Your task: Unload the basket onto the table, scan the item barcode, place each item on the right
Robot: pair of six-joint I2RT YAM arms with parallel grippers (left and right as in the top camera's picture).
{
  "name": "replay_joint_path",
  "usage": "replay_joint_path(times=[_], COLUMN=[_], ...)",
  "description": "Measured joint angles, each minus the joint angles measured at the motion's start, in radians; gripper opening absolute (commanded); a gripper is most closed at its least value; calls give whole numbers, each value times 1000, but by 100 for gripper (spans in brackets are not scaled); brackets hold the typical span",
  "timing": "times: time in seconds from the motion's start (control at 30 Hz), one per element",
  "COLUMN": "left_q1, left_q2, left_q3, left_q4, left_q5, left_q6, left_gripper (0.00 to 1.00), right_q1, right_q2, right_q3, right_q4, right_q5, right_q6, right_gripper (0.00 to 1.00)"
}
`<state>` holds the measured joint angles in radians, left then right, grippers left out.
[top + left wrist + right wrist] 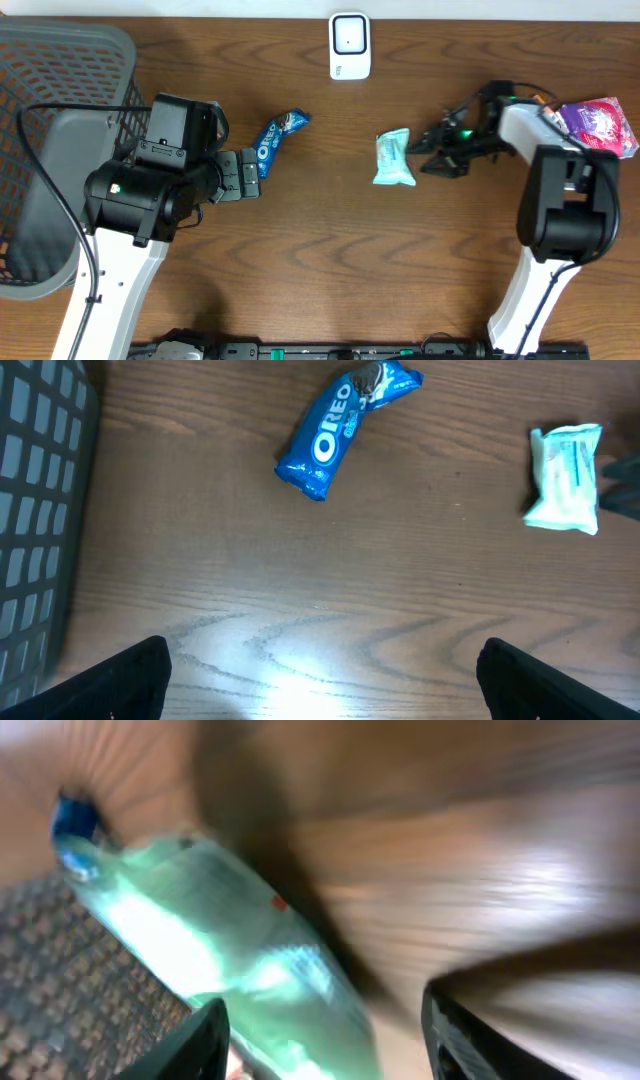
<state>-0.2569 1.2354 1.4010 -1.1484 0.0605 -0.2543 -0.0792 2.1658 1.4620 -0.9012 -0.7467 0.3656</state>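
Around the small white rectangular plastic scanner, set at the far edge of the brown wood-grain table, everything else can be placed. Well to the scanner's left and nearer the robot stands the grey plastic lattice basket. Also left of the scanner and nearer the robot, the left gripper hovers with its black fingers spread wide and nothing between them. Right of the scanner and nearer the robot, the right gripper has its fingers parted. Its wrist view is blurred, but they do not look clamped on anything. Far to the scanner's right lies a purple foil packet, beside the right arm. The blue Oreo biscuit packet lies a little left of the scanner and nearer the robot, just off the left fingertips. The pale mint-green plastic packet, probably the item to scan, lies flat on the table slightly right of the scanner and nearer the robot. Its long axis runs away from the robot, roughly toward the scanner. The packet sits immediately left of the right fingertips, though I cannot tell whether they touch. The right arm is therefore much the nearer, and it would need to close across the packet's short width.
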Motion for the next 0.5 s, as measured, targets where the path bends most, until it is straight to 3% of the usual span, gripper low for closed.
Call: replay_joint_path(times=[0.07, 0.17, 0.5], left_q1=[0, 0, 0], left_q2=[0, 0, 0], left_q3=[0, 0, 0], left_q4=[0, 0, 0], left_q5=[0, 0, 0], left_q6=[0, 0, 0], left_gripper=[98, 98, 98], right_q1=[-13, -8, 116], right_q2=[-16, -59, -116], right_q3=[40, 99, 138], right_q4=[-75, -144, -93], right_q5=[71, 150, 248], right_q6=[-27, -75, -147], right_gripper=[61, 73, 80])
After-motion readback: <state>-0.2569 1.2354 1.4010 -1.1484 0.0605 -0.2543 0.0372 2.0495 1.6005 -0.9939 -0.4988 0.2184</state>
